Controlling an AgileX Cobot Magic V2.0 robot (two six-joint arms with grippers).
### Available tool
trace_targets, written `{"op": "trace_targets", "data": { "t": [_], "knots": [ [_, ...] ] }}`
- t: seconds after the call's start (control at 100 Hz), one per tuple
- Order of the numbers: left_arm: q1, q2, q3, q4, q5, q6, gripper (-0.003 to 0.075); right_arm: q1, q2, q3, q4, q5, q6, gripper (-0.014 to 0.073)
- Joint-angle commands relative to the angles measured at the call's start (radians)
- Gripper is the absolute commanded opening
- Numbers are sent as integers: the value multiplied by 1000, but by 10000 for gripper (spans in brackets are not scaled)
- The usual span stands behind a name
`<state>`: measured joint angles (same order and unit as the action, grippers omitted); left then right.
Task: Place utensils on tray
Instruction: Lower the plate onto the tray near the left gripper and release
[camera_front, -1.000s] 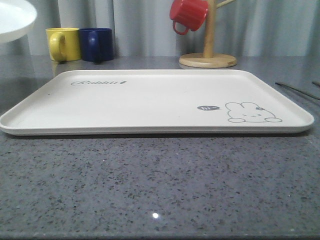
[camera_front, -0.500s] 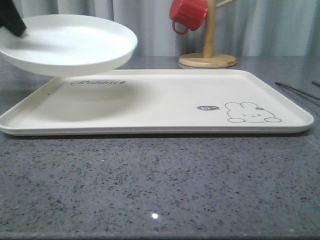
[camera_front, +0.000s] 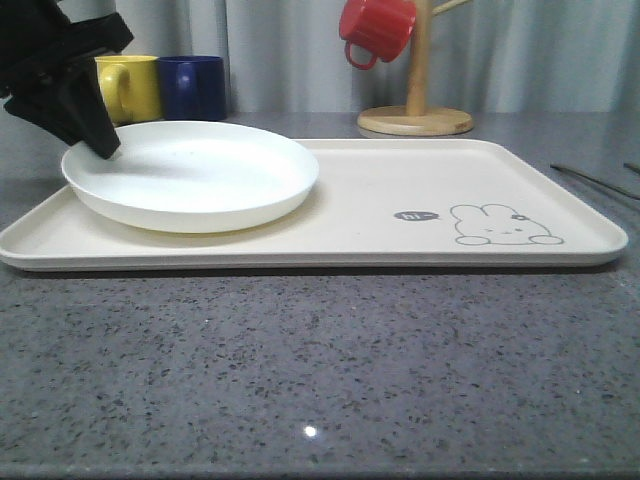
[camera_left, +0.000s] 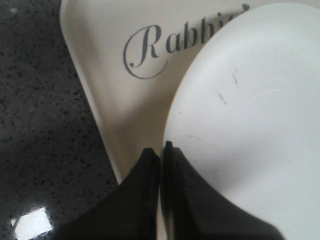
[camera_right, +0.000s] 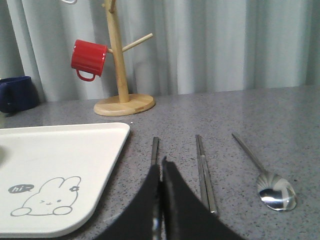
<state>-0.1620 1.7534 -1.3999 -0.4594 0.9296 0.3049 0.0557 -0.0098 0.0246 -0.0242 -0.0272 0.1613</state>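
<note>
- The left tool (camera_front: 100, 140) grips the rim of a white plate (camera_front: 195, 172), its fingers (camera_left: 172, 195) clamped on the edge, as the plate sits on the left part of the cream tray (camera_front: 560, 255), partly covering the "Rabbit" script (camera_left: 170, 47).
- The right tool (camera_right: 161, 170) hangs with fingers pressed together, holding nothing, over the grey surface (camera_right: 280, 115) just beside the tray's right edge.
- Off the tray, the fork (camera_right: 155, 147), chopsticks (camera_right: 204, 170) and spoon (camera_right: 272, 192) lie side by side on the surface.
- Behind stand a yellow mug (camera_front: 130, 87), a blue mug (camera_front: 195, 88) and a red mug (camera_front: 376, 28) on a wooden rack (camera_front: 417, 110).
</note>
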Motion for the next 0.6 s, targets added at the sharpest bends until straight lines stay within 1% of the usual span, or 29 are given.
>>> {"op": "trace_targets", "data": {
  "t": [0.0,0.18,0.23,0.3,0.35,0.37,0.4,0.47,0.54,0.59],
  "knots": [
    [-9,-39,-35,-46,-34,0,-19,-8,-14,2,1,-88,-7,-68],
    [-9,-39,-35,-46,-34,0,-15,-8,-14,2,1,-88,-7,-68],
    [-9,-39,-35,-46,-34,0,6,-8,-14,2,1,-88,-7,-68],
    [-9,-39,-35,-46,-34,0,83,-8,-14,2,1,-88,-7,-68],
    [-9,-39,-35,-46,-34,5,171,-8,-14,2,1,-88,-7,-68],
    [-9,-39,-35,-46,-34,8,196,-8,-14,2,1,-88,-7,-68],
    [-9,-39,-35,-46,-34,14,258,-8,-14,2,1,-88,-7,-68],
    [-9,-39,-35,-46,-34,21,363,-8,-14,2,1,-88,-7,-68],
    [-9,-39,-35,-46,-38,28,420,-8,-14,2,1,-88,-7,-68],
    [-9,-46,-35,-46,-43,39,430,-8,-14,2,1,-88,-7,-68]
  ]
}}
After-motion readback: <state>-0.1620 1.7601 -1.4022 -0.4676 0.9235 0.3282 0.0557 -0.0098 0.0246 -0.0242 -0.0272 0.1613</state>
